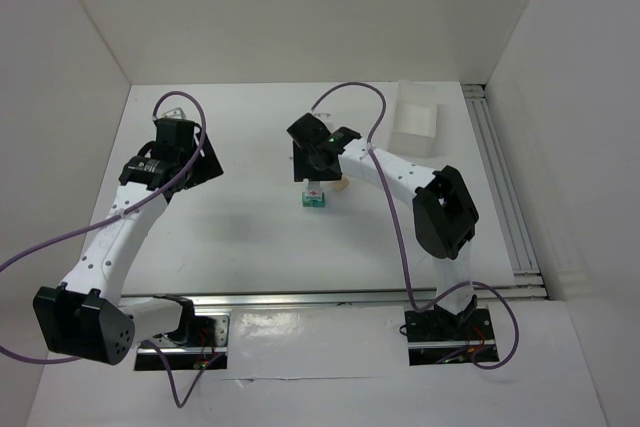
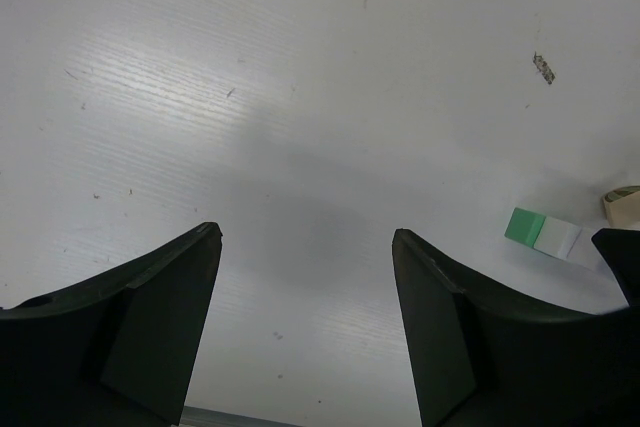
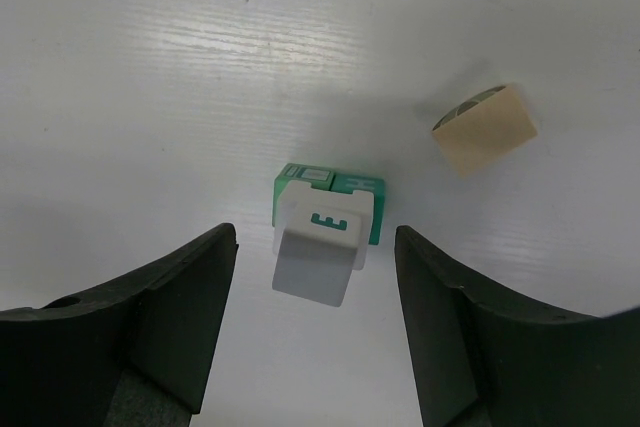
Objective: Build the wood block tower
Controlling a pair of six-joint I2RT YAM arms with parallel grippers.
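Note:
The wood block tower is a white cube with a teal letter on a white layer resting on two teal-green blocks that lie side by side on the white table. It shows small in the top view and in the left wrist view. A pale tan rounded piece lies on the table apart from it, just to the right. My right gripper is open, hovering above the stack with a finger on each side and touching nothing. My left gripper is open and empty over bare table, far left of the stack.
A clear rectangular plastic tray stands at the back right. White walls enclose the table on three sides. A metal rail runs along the near edge by the arm bases. Purple cables loop off both arms.

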